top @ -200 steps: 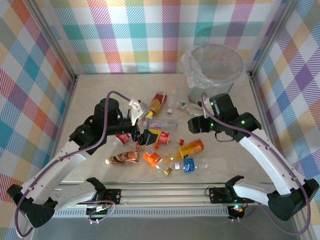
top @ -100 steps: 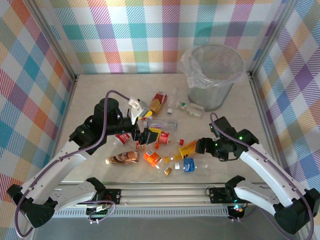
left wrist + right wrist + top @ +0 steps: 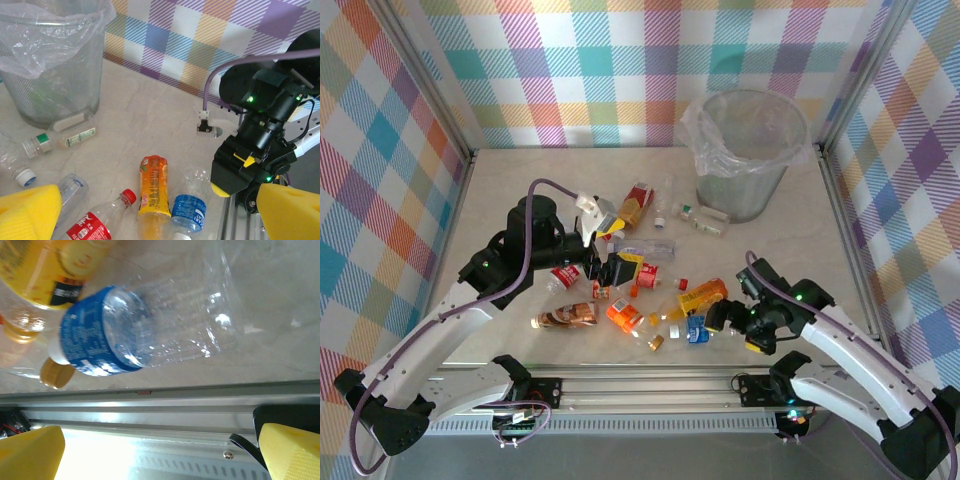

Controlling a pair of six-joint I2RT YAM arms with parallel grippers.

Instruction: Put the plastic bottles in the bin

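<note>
Several plastic bottles lie scattered mid-table. A clear one with a blue label (image 3: 698,328) (image 3: 190,210) (image 3: 145,330) lies beside an orange one (image 3: 704,295) (image 3: 152,187) (image 3: 45,270). My right gripper (image 3: 728,326) (image 3: 160,455) is open and low at the blue-label bottle's base, with nothing between its yellow pads (image 3: 295,450). Over the pile hangs my left gripper (image 3: 605,270) (image 3: 155,212), open and empty, with a red-label bottle (image 3: 95,225) below it. The bag-lined grey bin (image 3: 745,150) (image 3: 50,65) stands at the back right.
A green-capped bottle (image 3: 703,218) (image 3: 65,136) lies in front of the bin. A red bottle (image 3: 636,205) and a brown one (image 3: 565,316) sit around the pile. The metal rail (image 3: 640,385) (image 3: 150,405) runs along the near edge. Checked walls enclose the table.
My right arm has swung from beside the bin down toward the near edge, ending at the blue-label bottle. The left arm has barely moved.
</note>
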